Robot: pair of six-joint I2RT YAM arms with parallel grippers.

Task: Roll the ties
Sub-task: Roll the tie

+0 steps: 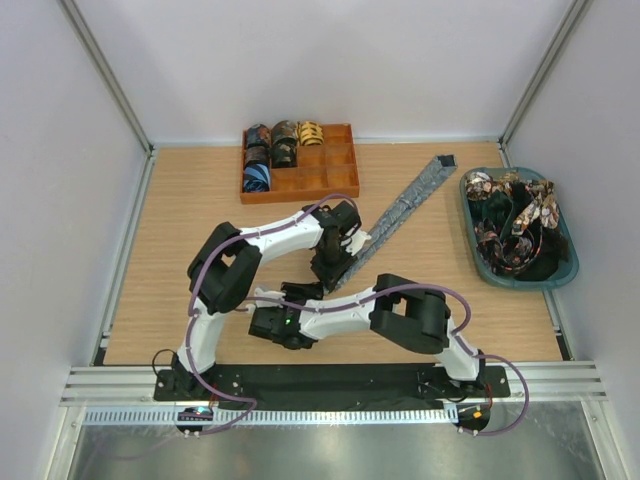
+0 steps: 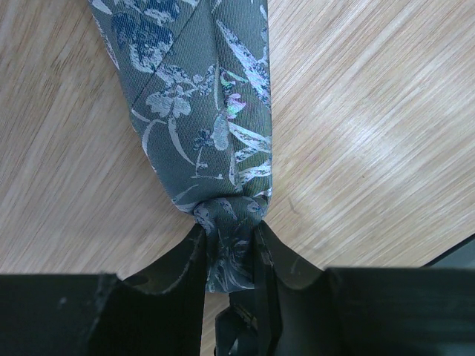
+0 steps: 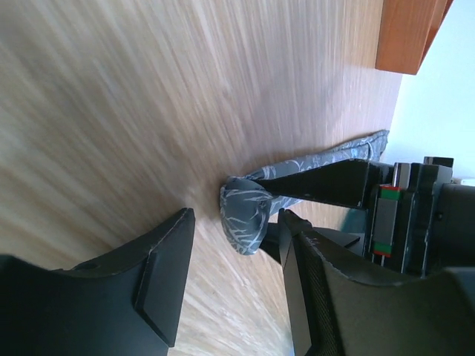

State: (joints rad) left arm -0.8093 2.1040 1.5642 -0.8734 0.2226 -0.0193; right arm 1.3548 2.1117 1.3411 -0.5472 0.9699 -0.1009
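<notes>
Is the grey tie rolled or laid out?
Mostly laid out. The grey tie is bunched only at its near end, in the left gripper; the rest lies flat.

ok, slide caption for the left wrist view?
Left gripper pinching the bunched end of the grey floral tie on the wooden table.

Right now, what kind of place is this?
Probably a robot lab cell: white panels on aluminium posts enclose a wooden table bearing a left arm and a right arm.
</notes>
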